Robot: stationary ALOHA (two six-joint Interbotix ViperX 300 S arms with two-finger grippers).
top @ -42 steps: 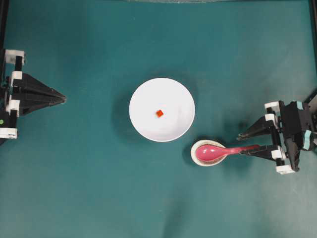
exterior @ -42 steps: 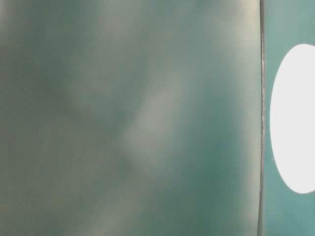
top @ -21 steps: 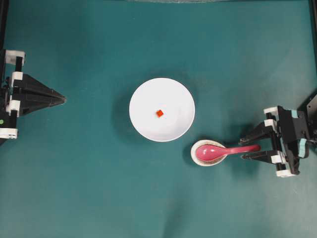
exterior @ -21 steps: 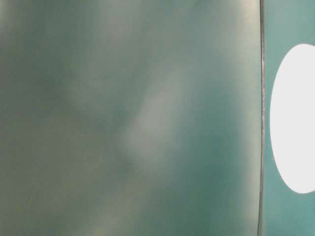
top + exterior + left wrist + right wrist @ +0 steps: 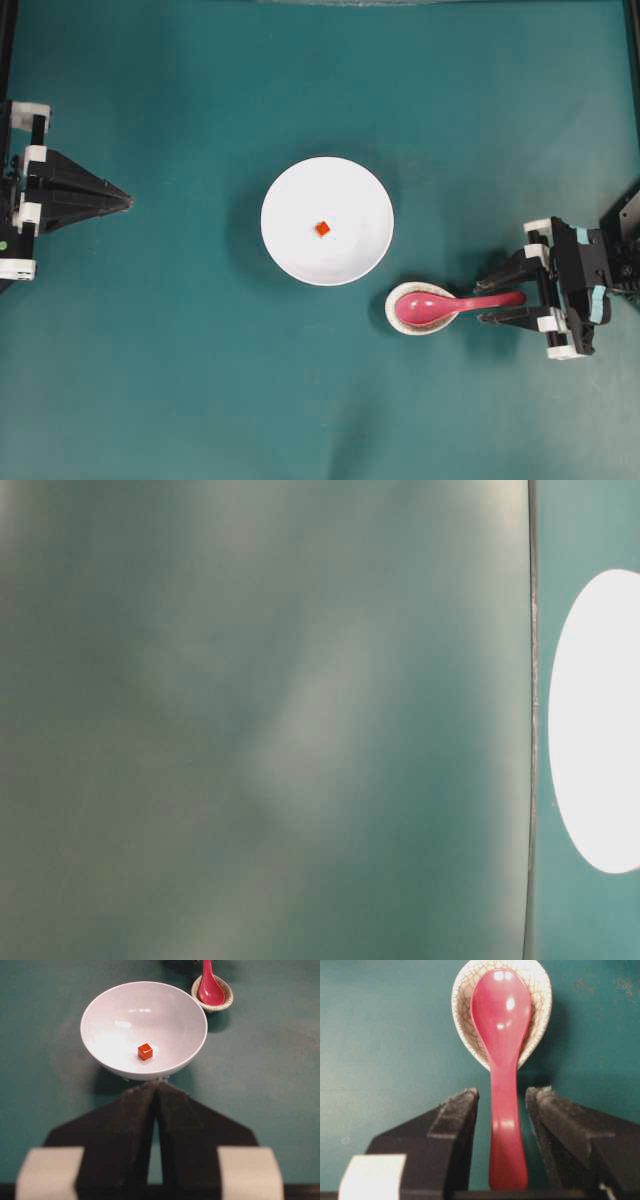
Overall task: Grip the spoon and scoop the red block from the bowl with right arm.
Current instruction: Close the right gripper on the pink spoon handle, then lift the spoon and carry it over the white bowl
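The magenta spoon lies with its scoop in a small speckled cream dish, handle pointing right. My right gripper is open. Its two fingers straddle the handle, with a gap on each side in the right wrist view; the spoon is not gripped. The white bowl sits mid-table with the tiny red block inside. My left gripper is shut and empty at the far left. The left wrist view shows that gripper, the bowl and the block.
The cream dish stands just below and right of the bowl, nearly touching it. The table-level view is a blur with a white oval at its right edge. Teal tabletop surrounds everything.
My right gripper has dropped lower and shifted slightly down-frame. Its fingers have stayed as far apart on either side of the spoon handle. The left arm, bowl, block and spoon have not moved.
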